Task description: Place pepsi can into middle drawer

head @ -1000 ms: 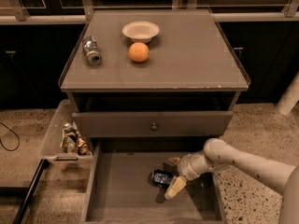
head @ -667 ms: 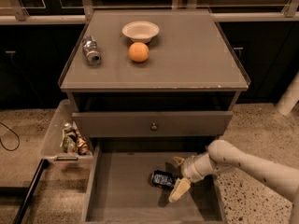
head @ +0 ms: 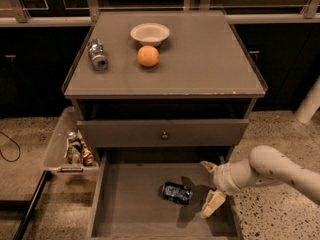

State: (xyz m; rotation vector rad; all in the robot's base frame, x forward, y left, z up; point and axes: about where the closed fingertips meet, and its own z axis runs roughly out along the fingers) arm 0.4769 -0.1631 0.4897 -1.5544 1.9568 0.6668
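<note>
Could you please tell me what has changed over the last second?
The gripper has drawn back to the right, away from the pepsi can, with its jaws open. The can lies where it was on the floor of the middle drawer; the orange, bowl and silver can on top have not moved.

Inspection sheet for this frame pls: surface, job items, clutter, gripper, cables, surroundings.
Surface: cabinet top holds a bowl, an orange and a silver can lying on its side.
Job's things: pepsi can lies on its side on the floor of the open middle drawer.
Clutter: clear bin of small items, left of the drawers.
Grippers: gripper open, above the middle drawer, just right of the pepsi can, apparently clear of it.
Cables: dark cable on the floor, far left.
Surroundings: speckled floor; dark cabinets behind.
</note>
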